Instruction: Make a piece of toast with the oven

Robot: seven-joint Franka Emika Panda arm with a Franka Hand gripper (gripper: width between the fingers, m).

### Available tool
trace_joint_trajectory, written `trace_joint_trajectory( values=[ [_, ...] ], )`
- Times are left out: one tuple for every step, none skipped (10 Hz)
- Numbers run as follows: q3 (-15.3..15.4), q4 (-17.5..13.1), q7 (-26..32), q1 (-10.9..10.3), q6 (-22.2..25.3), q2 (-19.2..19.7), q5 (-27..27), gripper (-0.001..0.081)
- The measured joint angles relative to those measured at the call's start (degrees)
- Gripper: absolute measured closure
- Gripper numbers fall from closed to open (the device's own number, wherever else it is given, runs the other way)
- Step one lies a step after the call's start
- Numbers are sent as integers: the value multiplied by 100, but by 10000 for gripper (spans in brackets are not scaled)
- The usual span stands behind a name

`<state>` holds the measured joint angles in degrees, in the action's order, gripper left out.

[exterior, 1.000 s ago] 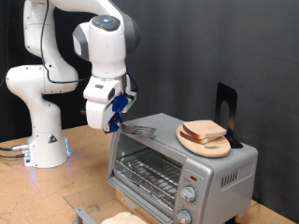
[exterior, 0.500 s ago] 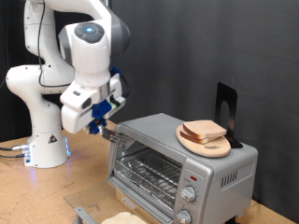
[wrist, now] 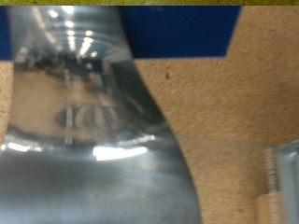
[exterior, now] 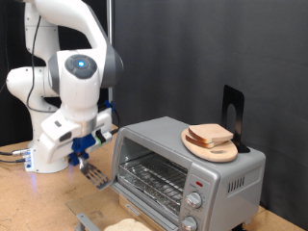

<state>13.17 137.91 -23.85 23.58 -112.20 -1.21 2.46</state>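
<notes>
The oven sits on the cork table with its door open, and bread slices lie on a round wooden board on top of it. The gripper hangs well above the table just beside the oven at the exterior view's left, pinching a metal spatula that fills the wrist view.

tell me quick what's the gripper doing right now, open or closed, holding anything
gripper: closed on a metal spatula, well above the table on the exterior view's left of the oven.
</notes>
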Motion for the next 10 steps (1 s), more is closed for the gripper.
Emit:
trace_joint_trajectory(
  values=[
    [-13,-60,-19,12,-126,258,-77,315],
    [-32,-142,-26,18,-245,523,-153,315],
    [-53,-223,-39,20,-378,775,-233,315],
    [-68,-300,-66,20,-497,991,-307,315],
    [-74,-372,-89,20,-589,1172,-359,315],
    [-75,-440,-103,20,-647,1314,-417,315],
    [-75,-503,-106,18,-678,1419,-449,315],
    [-71,-564,-106,17,-679,1494,-454,315],
    [-60,-614,-106,13,-679,1544,-454,315],
    [-45,-675,-105,9,-678,1595,-454,315]
  ],
)
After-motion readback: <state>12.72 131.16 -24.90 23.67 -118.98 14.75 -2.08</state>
